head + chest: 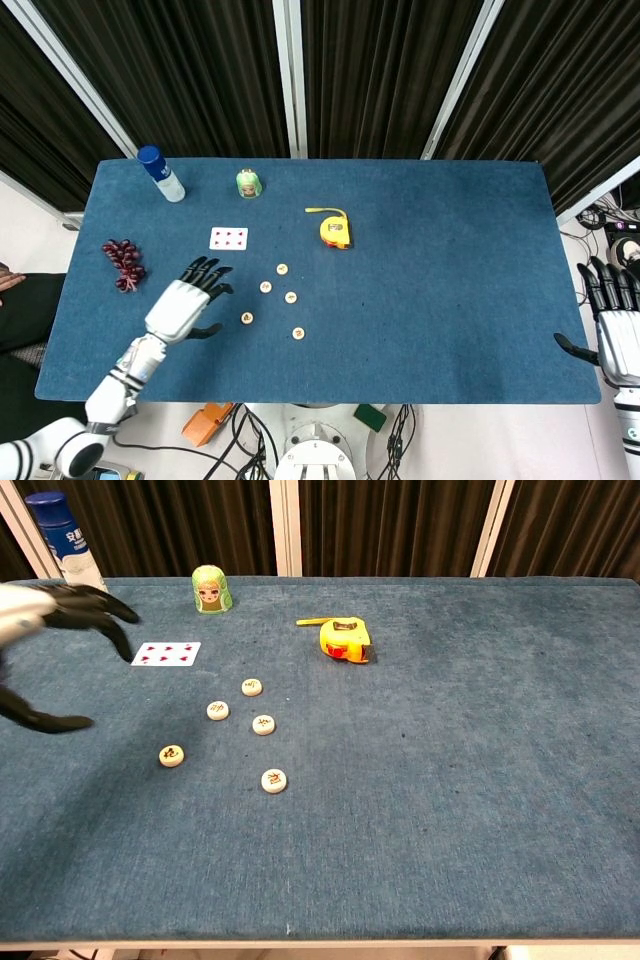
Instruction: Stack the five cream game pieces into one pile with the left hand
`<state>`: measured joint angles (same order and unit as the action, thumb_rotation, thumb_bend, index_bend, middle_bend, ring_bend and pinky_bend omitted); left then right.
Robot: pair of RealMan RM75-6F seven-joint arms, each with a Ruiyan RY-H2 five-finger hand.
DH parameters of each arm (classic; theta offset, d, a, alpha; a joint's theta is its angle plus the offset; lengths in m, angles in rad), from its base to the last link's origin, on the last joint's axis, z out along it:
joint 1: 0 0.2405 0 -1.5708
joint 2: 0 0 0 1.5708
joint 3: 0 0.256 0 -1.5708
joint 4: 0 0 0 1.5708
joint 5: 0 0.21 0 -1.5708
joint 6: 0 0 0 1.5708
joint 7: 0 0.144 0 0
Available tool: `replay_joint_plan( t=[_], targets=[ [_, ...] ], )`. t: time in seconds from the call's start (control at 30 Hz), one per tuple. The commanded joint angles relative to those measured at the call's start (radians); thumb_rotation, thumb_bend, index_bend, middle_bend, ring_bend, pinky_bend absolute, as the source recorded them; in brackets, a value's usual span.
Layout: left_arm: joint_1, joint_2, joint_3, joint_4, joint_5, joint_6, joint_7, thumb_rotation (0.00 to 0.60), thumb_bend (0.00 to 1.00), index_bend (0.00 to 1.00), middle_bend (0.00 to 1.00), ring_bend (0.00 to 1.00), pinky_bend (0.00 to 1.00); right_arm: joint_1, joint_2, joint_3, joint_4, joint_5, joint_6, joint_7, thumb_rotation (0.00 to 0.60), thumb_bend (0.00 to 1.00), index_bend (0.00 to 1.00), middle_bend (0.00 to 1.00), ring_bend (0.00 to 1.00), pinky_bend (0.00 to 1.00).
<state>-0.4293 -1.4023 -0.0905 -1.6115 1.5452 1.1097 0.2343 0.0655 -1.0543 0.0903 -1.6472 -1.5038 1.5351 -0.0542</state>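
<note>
Several cream game pieces lie apart and flat on the blue table, none stacked: one at the back (282,269) (252,687), one left of it (265,287) (218,711), one in the middle (291,297) (264,725), one at the front left (246,318) (172,755) and one at the front (298,333) (274,780). My left hand (184,303) (45,630) hovers over the table just left of the pieces, fingers spread, holding nothing. My right hand (612,330) is open off the table's right edge.
A playing card (228,238) lies behind the left hand. A yellow tape measure (335,230) lies back and right of the pieces; a green doll (248,183), a blue-capped bottle (160,173) and a bunch of dark grapes (123,263) stand farther back and left.
</note>
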Motion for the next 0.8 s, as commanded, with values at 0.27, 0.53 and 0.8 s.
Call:
replay_joint_plan(
  t=[0.27, 0.53, 0.8],
  targets=[
    [-0.064, -0.140, 0.007, 0.122, -0.099, -0.093, 0.076, 0.600, 0.21, 0.39, 0.12, 0.00, 0.00, 0.008, -0.002, 0.003, 0.003, 0.013, -0.021, 0.002, 0.600, 0.17, 0.00, 0.04, 0.00, 0.09],
    [-0.078, -0.196, 0.014, 0.157, -0.138, -0.102, 0.088, 0.600, 0.24, 0.41, 0.11, 0.00, 0.00, 0.014, -0.008, 0.005, 0.004, 0.019, -0.032, -0.003, 0.600, 0.17, 0.00, 0.04, 0.00, 0.09],
    [-0.091, -0.231, 0.015, 0.192, -0.161, -0.102, 0.093, 0.600, 0.27, 0.44, 0.11, 0.00, 0.00, 0.012, -0.009, 0.006, 0.006, 0.027, -0.032, -0.004, 0.600, 0.17, 0.00, 0.04, 0.00, 0.09]
  ],
)
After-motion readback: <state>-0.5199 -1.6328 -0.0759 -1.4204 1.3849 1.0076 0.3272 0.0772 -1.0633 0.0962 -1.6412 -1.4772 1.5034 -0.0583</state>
